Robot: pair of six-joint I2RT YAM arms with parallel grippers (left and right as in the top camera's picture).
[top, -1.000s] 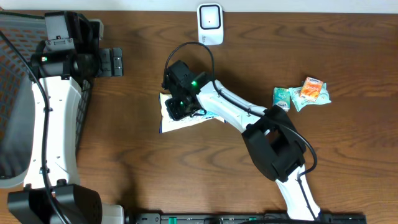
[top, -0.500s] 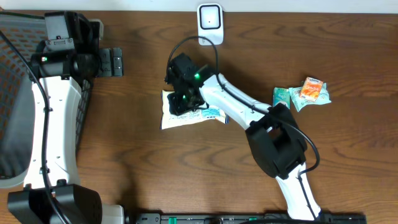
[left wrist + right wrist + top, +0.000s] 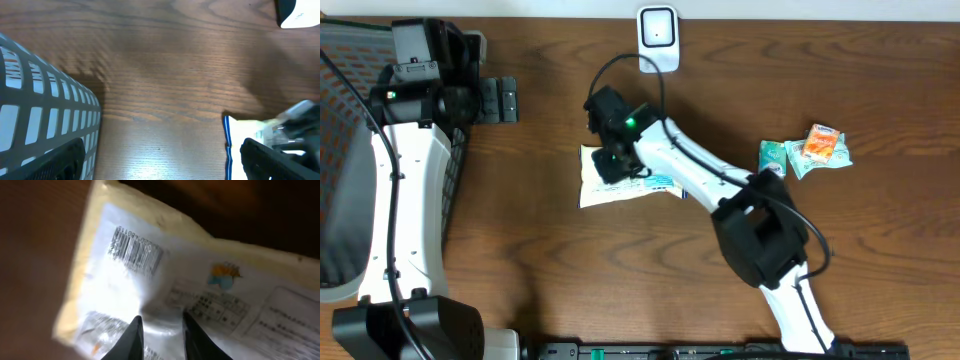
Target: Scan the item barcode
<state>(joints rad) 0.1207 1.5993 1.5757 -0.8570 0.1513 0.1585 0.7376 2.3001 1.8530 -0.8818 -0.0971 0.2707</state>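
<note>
Wooden table (image 3: pixel 570 270), mesh basket (image 3: pixel 340 170) left, right hand (image 3: pixel 161 320) just over packet (image 3: pixel 125 285)

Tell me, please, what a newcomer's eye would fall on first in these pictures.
The right gripper is just over a white packet at the middle of the wooden table. In the right wrist view, the packet's barcode faces the camera. A white scanner stands at the table's far edge.
</note>
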